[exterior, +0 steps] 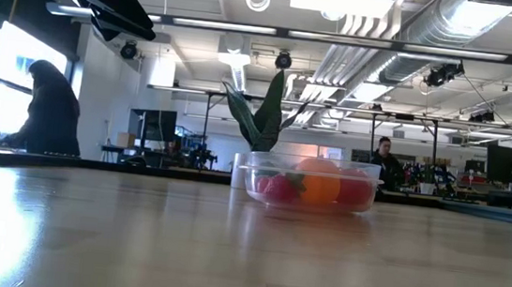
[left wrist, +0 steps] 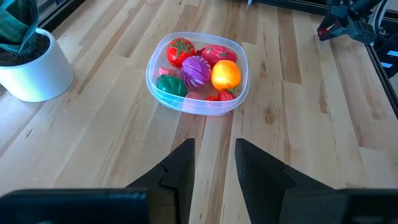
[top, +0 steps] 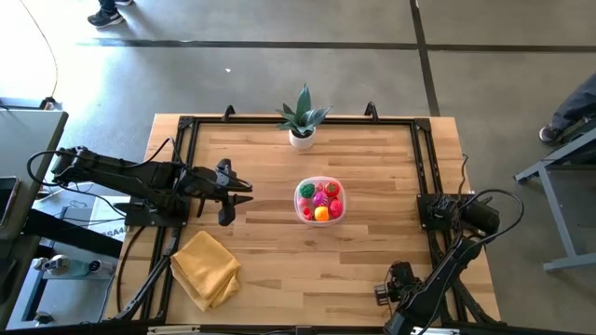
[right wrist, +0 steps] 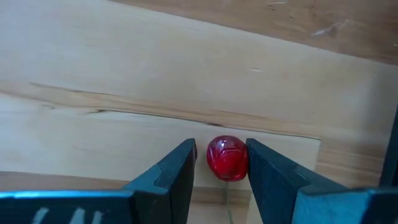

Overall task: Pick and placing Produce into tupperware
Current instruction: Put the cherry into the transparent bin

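Note:
The clear tub (top: 319, 200) (left wrist: 161, 46) stands mid-table and holds several toy produce pieces: a red tomato (left wrist: 180, 50), a magenta one (left wrist: 196, 70), an orange one (left wrist: 225, 74), a green one (left wrist: 170, 86). My left gripper (left wrist: 214, 162) (top: 233, 193) hovers above the table left of the tub, slightly open and empty. My right gripper (right wrist: 222, 155) (top: 389, 290) points down at the table's near right part. Its fingers stand on either side of a small red cherry-like piece (right wrist: 227, 157) with a thin stem, which seems to lie on the wood. My right gripper comes from above, pointing down, with the small red piece between its fingertips. One finger (right wrist: 261, 171) lies right at the piece's side and the other shows a narrow gap. Whether it touches the piece, I cannot tell.
A potted green plant in a white pot (top: 302, 126) (left wrist: 31, 68) stands at the far edge. A folded yellow cloth (top: 205, 268) lies near the left front. A black frame rail (top: 424, 158) borders the table. People show in the room beyond in the low view.

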